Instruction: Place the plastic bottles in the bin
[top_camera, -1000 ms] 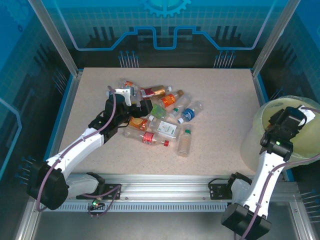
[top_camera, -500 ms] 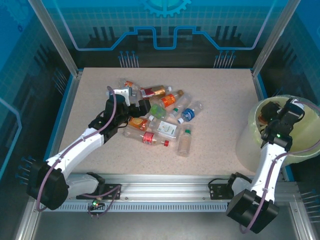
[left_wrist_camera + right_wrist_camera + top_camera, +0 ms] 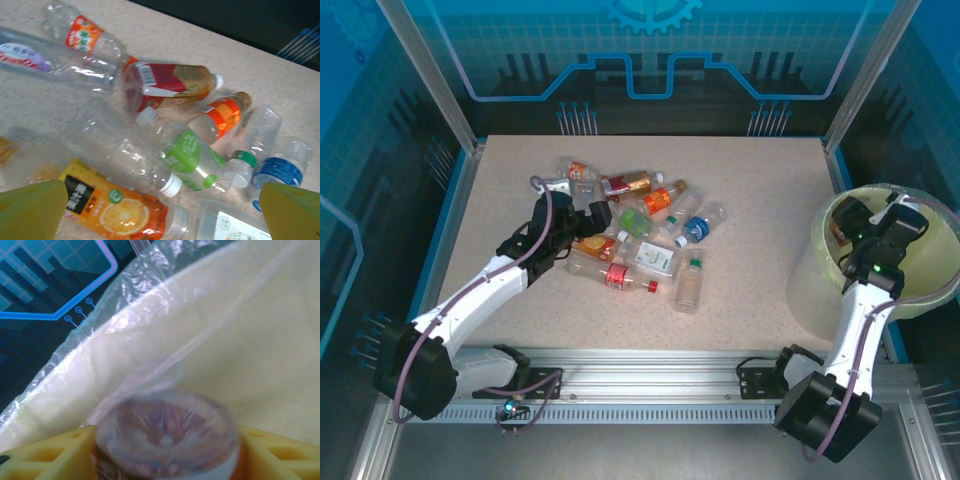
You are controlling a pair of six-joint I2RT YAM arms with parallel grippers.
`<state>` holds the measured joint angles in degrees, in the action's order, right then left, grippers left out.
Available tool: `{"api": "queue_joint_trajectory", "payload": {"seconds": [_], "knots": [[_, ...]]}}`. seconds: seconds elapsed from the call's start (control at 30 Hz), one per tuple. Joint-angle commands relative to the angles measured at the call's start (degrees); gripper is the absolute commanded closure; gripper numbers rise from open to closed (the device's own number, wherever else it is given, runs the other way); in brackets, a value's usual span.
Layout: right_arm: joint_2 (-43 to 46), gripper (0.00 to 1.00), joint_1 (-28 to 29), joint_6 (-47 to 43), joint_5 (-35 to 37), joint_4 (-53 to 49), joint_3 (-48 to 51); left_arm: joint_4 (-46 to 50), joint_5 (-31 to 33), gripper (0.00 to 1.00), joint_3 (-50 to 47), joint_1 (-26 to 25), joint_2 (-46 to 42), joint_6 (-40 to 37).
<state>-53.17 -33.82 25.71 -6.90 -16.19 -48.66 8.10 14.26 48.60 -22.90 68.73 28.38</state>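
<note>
Clear plastic, dented, with red, orange, green and blue labels: bottles [image 3: 640, 235] heaped on their sides in the middle of the speckled table [image 3: 760, 180]. Directly beneath the left gripper [image 3: 592, 205], spread wide and holding nothing. Green-yellow fingertips [image 3: 30, 212] at the lower corners of the wrist view, an orange-juice bottle [image 3: 112, 212] lying between them.

Off the table's right edge, a round bin [image 3: 815, 285] lined with pale yellow-green film. Above its mouth, the right gripper [image 3: 850, 220], fingers either side of the blurred base of one brownish bottle [image 3: 165, 432]. Impossible to tell whether clamped or slack. Label cut off; bin's inside mostly hidden.
</note>
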Motion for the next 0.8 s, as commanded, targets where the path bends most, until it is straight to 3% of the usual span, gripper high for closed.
{"api": "queue_joint_trajectory", "payload": {"seconds": [0.0, 0.47, 0.63, 0.77], "knots": [[1.56, 0.3, -0.48, -0.46, -1.56, 0.26, 0.76, 5.0, 4.18, 0.01, 0.39, 1.63, -1.27, 4.72], [6.78, 0.12, -0.48, 0.38, 7.14, -12.82, -3.35, 15.06, 7.66, 0.01, -4.07, 5.92, -3.56, 18.69], [9.25, 0.01, -0.28, 2.33, 9.79, -18.63, -6.33, 14.67, 1.24, 0.01, -5.83, 6.2, -4.07, 20.4], [11.08, 0.0, 0.53, 3.19, 10.93, -22.02, -10.0, 17.48, -1.08, 0.01, -7.42, 6.28, -4.56, 27.09]]}}
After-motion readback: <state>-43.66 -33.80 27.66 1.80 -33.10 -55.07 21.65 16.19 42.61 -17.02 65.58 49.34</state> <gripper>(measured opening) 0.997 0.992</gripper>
